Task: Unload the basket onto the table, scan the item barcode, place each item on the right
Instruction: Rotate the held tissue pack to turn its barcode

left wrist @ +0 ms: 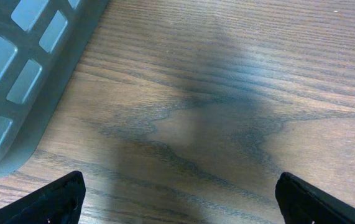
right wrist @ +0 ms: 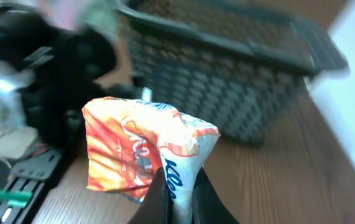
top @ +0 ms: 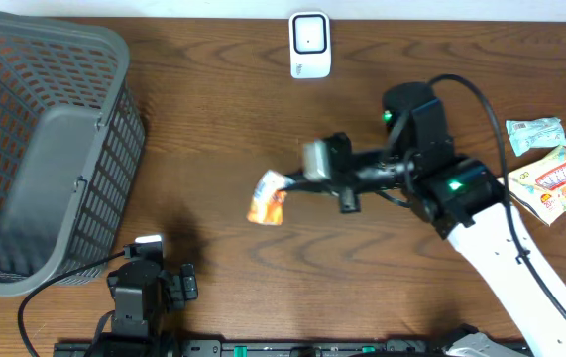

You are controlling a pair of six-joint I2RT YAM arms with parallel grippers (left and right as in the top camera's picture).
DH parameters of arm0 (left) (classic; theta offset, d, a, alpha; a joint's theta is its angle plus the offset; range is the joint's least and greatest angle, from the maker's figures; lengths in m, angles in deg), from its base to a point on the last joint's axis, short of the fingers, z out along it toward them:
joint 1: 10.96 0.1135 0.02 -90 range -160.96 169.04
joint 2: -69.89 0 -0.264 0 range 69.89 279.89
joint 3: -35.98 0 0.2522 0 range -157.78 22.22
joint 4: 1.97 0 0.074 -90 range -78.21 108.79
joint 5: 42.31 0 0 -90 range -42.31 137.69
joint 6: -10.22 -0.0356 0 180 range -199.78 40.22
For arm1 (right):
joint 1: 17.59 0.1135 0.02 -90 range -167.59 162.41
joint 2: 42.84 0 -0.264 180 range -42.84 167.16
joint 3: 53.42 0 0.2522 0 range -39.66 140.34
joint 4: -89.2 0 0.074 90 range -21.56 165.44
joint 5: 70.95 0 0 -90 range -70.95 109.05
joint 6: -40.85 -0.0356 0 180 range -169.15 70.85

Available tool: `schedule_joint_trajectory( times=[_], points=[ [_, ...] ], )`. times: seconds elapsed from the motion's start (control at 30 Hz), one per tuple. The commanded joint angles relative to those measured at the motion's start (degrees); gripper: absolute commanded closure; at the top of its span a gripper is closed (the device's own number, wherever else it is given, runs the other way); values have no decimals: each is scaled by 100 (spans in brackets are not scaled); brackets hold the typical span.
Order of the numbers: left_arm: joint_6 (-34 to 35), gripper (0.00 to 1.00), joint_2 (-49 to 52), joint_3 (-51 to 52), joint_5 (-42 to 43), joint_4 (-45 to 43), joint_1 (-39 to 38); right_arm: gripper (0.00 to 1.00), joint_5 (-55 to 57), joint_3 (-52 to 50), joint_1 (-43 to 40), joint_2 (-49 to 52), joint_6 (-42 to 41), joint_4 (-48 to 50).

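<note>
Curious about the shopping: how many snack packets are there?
3: an orange packet in the right end effector; a pale green packet and an orange-white packet lying at the table's right side.

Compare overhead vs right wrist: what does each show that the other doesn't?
Overhead only: the scanner at the table's far edge, two spare packets on the right, and the whole right arm.
Right wrist only: a close-up of the jaws shut on the packet at its lower edge, with the orange print readable as a pattern. No barcode is visible.
Both: the held packet, the basket, and the wooden table.
</note>
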Motion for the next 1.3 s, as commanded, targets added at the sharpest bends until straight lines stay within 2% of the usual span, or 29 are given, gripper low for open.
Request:
schedule_joint_trajectory(
  times=[0.0, 0.13, 0.8, 0.9, 1.07, 1.2, 1.27],
  points=[
    [28, 2, 0, 31, -31, 101, 9, 99, -1753, 20, -350, -39, 1532, -90],
    [26, 2, 0, 31, -31, 101, 9, 99, -2599, 20, -802, -35, 1731, -83],
    [28, 2, 0, 31, -31, 101, 9, 99, -2457, 20, -960, -35, 1561, -317],
    [26, 2, 0, 31, -31, 101, 9, 99, -2229, 20, -964, -35, 883, -317],
    [28, 2, 0, 31, -31, 101, 9, 99, -1676, 20, -949, -24, -852, -319],
    [28, 2, 0, 31, -31, 101, 9, 99, -501, 7, -949, -7, -2662, -382],
    [26, 2, 0, 31, -31, 101, 9, 99, 632, 4, -951, 22, -4061, -422]
  ],
)
